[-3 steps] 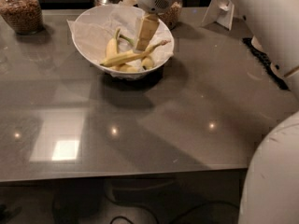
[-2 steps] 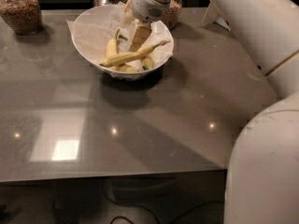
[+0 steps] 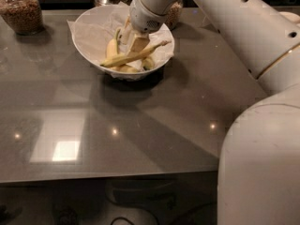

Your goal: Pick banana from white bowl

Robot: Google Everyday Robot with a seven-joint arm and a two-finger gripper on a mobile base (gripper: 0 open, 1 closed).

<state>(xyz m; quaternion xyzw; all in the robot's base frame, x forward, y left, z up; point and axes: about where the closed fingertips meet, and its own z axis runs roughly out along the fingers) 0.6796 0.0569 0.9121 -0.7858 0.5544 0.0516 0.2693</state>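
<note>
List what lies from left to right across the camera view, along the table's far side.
From the left: glass jar with brown contents → white bowl → robot's white body. The gripper is down inside the bowl, at the banana; both overlap it, so they are left unordered.

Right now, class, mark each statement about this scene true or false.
1. The claw is inside the white bowl. True.
2. The long banana lies on the table, outside the bowl. False: it lies across the bowl, right at the claw.
3. A jar with brownish contents stands at the far left of the table. True.
4. The bowl is bare inside. False: it is lined with white paper.
</note>
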